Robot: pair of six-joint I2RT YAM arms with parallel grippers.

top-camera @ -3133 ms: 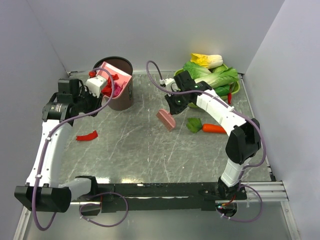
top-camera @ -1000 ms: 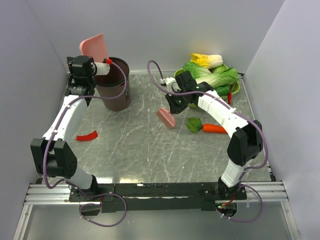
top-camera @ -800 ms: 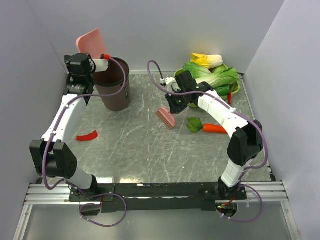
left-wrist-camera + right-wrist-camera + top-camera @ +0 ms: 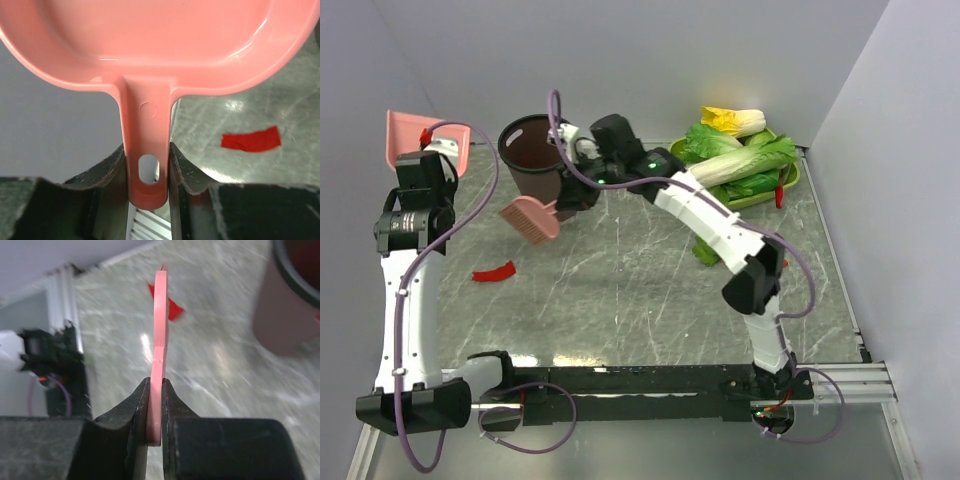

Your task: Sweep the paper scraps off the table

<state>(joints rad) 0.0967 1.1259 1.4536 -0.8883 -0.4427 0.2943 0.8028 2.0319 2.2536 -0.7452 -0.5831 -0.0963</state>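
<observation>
Left gripper (image 4: 146, 172) clamps pink dustpan (image 4: 150, 45) handle, raised by left wall. Right gripper (image 4: 156, 412) pinches pink brush (image 4: 531, 219) beside brown bin (image 4: 532, 150). Red paper scrap (image 4: 494, 271) on table (image 4: 650, 290) (apart from brush). Far right: leafy greens (image 4: 740, 160).

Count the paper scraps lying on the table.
1: a red scrap on the table, near its left side, below the pink brush. More may be hidden inside the brown bin or under the arms.
</observation>
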